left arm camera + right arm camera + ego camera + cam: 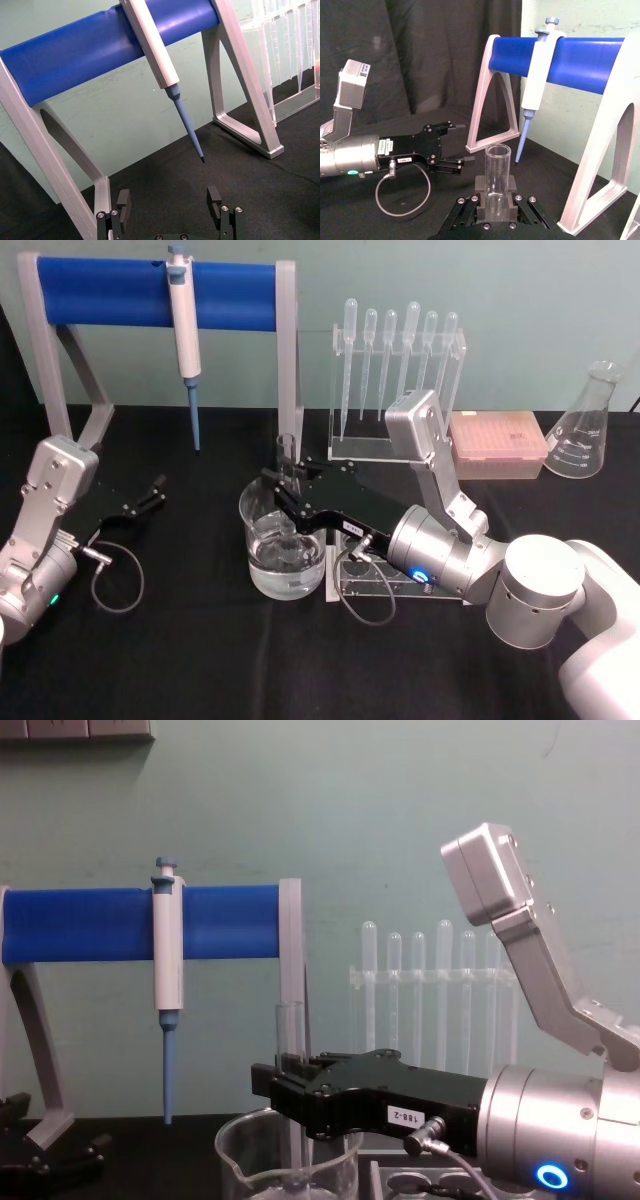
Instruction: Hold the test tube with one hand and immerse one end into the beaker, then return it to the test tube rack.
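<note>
Behind the beaker (262, 570), at 11 o'clock, a pipette (184, 335) hangs; right pincer (285, 492) clamps the test tube (287, 452), apparently dipped in; left pincer (154, 492) apart at 9 o'clock.

Bare black table (200, 660) lies open in front of the beaker (252, 540) and between it and the spread left gripper (157, 490). Behind it rise the blue stand (120, 292) with its hanging pipette (184, 330) and, rightward, the dropper rack (395, 390). The right gripper (284, 492), clamped on the tube (287, 452), reaches across the tube rack (372, 582) from above.
</note>
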Motion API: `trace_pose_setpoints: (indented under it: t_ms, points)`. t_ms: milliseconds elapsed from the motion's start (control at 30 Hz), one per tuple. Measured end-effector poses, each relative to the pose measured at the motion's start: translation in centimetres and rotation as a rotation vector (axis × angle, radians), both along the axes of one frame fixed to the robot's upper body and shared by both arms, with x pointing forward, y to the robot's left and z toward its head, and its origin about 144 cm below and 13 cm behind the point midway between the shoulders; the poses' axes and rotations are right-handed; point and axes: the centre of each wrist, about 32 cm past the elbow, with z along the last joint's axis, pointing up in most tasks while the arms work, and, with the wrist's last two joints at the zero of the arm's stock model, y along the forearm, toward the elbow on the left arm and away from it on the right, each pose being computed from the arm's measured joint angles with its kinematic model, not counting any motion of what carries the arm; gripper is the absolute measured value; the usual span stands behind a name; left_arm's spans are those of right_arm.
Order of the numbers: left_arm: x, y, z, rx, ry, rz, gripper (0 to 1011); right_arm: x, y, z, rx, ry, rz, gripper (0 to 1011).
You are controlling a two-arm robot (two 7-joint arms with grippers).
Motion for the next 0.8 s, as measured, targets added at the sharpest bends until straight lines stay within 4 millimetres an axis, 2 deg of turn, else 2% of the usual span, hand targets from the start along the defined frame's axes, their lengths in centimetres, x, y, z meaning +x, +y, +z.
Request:
trace_pose_setpoints:
  t_ms: [800]
  points:
    - [0.00,0.00,0.00,0.000,0.000,0.000,1000,0.00,0.00,0.00,0.000,0.000,0.000,228]
